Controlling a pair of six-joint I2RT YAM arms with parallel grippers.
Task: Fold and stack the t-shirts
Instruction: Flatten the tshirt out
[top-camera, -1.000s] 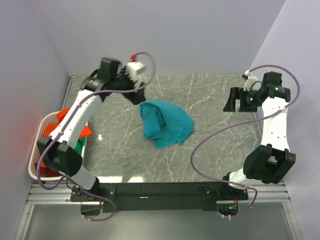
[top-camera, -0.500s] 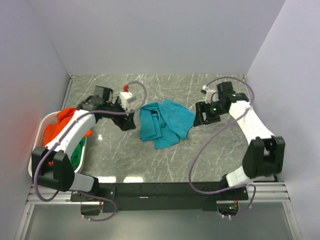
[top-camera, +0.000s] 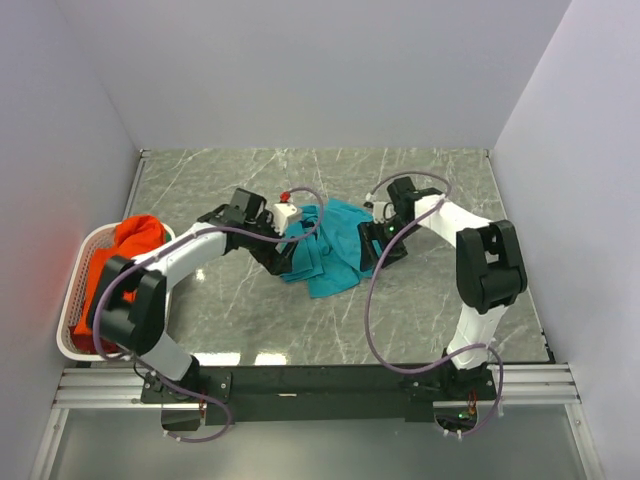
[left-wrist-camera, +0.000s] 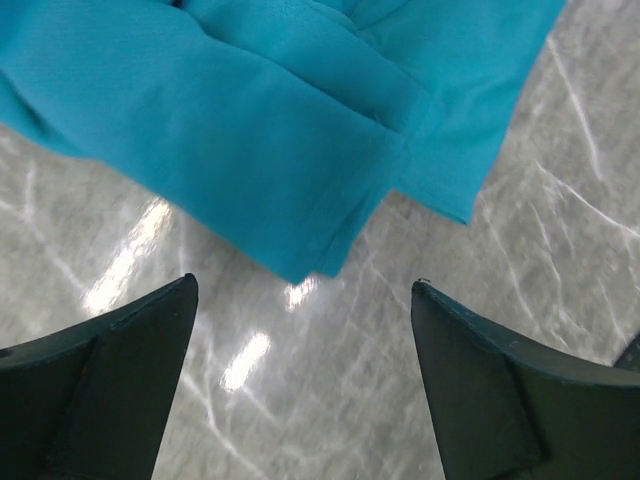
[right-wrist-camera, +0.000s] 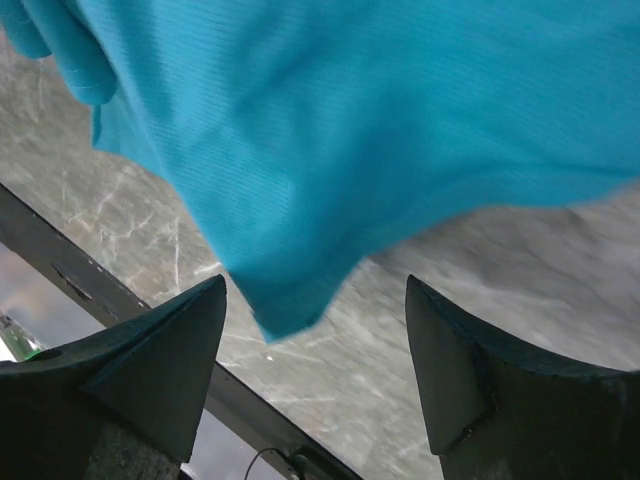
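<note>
The crumpled teal cloth t-shirt lies bunched in the middle of the grey marble-patterned table. My left gripper is low at its left edge and my right gripper at its right edge. Both pairs of jaws stand apart and hold nothing. In the left wrist view a doubled hem corner sits just at the mouth of my left gripper. In the right wrist view a loose corner dips between the tips of my right gripper. I judge the step to be taking hold so that I can spread the shirt flat. To do it well, I should slide each lower finger under a single edge, not the whole bundle, and close only once cloth is deep between the fingers. Then I should lift and draw both sides apart evenly. The bright orange t-shirt waits in the white plastic laundry basket at the far left.
</note>
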